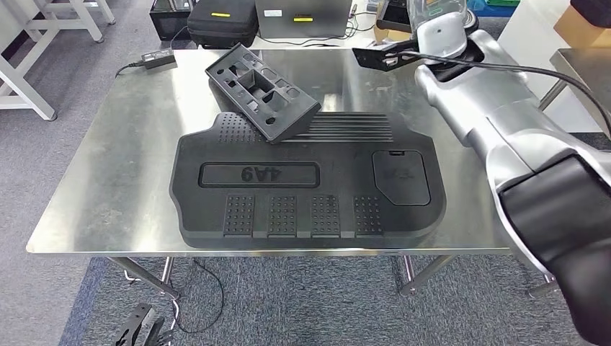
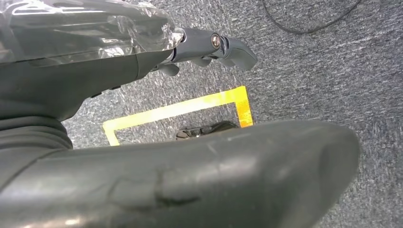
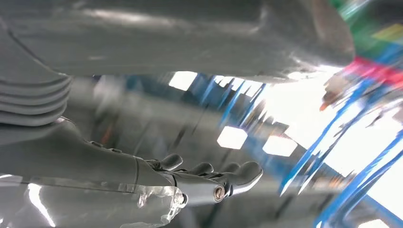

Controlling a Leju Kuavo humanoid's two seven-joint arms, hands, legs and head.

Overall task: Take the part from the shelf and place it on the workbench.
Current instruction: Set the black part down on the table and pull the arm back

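Small part: a black moulded tray-like piece [image 1: 262,91] with open compartments is seen on the workbench, tilted, its near edge propped on the rear of the large cover and its far edge toward the back of the table.
Large cover: a broad black plastic cover [image 1: 308,189] lies flat on the middle of the workbench, with ribbed and dotted patches, a raised label panel reading "9A4" as seen from the head, and a small hatch shape on its right side.
Workbench: a bare steel tabletop [image 1: 108,180] is shown beneath both black pieces, standing on grey carpet.
Right hand: the right hand [image 3: 209,178] is seen in its wrist view with the fingers stretched out side by side and the thumb apart from them, nothing between them; the background there is blurred. In the head view the silver right arm [image 1: 497,108] is raised over the table's far right corner.
Left hand: the left hand [image 2: 209,47] is seen above grey carpet, fingers extended and holding nothing.
Floor mark: a yellow tape corner [image 2: 190,111] is laid on the carpet.
Power adapter: a black brick [image 1: 157,58] with its cable rests at the table's far left corner.
Cases: dark cases [image 1: 220,21] stand beyond the table's far edge.
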